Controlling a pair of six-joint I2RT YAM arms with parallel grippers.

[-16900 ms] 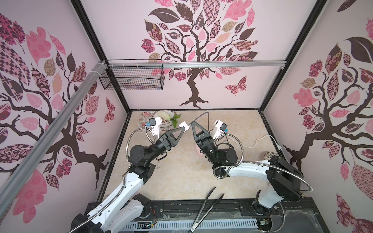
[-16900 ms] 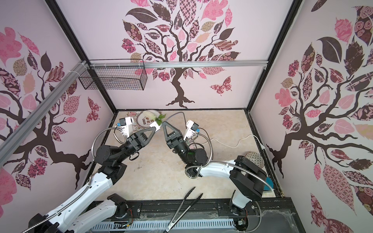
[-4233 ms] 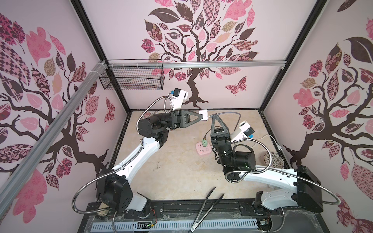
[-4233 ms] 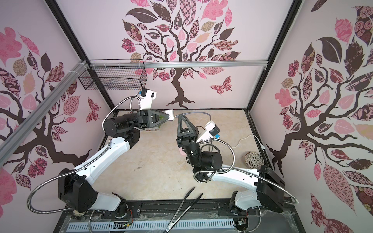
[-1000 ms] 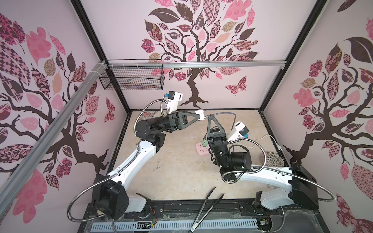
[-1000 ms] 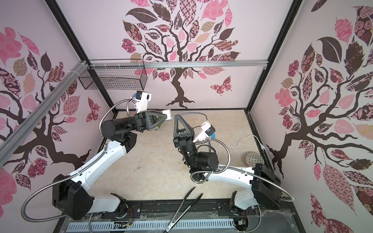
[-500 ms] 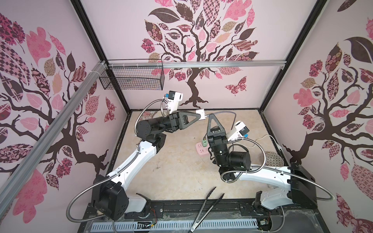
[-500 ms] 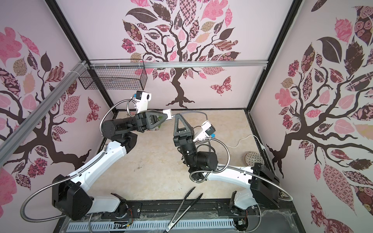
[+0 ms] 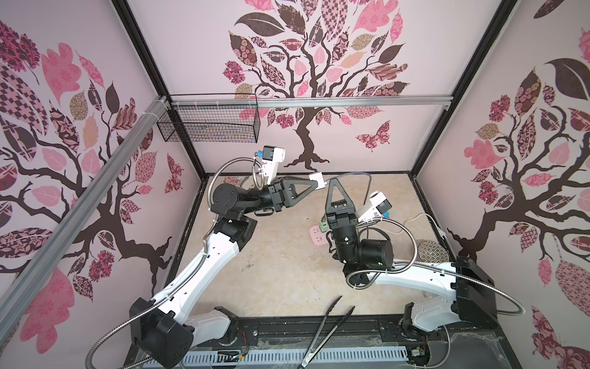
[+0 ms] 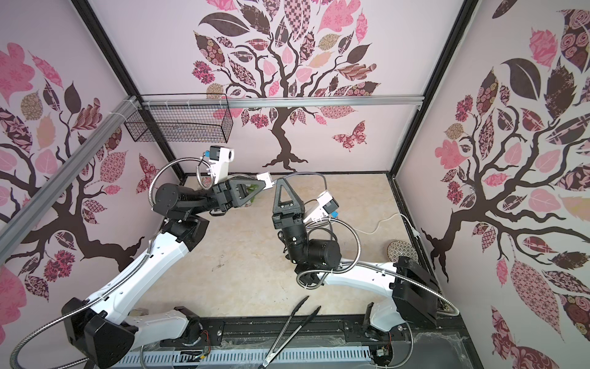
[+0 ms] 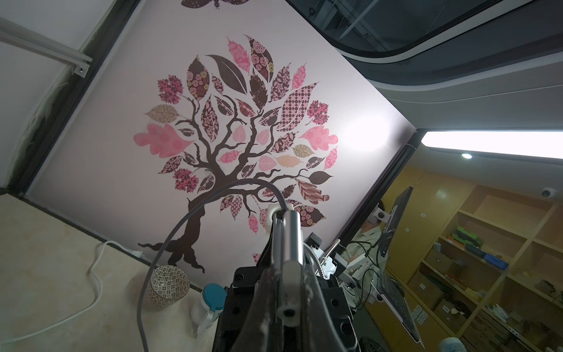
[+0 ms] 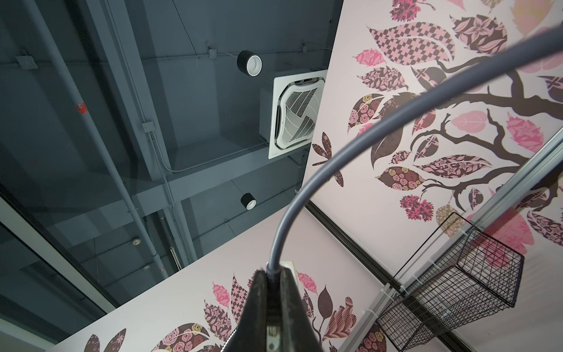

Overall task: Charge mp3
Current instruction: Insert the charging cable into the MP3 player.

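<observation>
Pinching mp3 [image 11: 288,243] in left hand [image 9: 313,182]

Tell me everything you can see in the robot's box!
mp3: one, silver, in left gripper
cable: one, grey, arching from right gripper down behind right arm
power strip: one, pink, mid table
charger plug: one, mint green, on power strip
cord: one, white, table's right side
bowl: one, patterned, by right wall
tongs: one pair, black, front edge
basket: one, black wire, back-left rail
left gripper: one, black, shut on mp3
right gripper: one, black, shut on cable
</observation>
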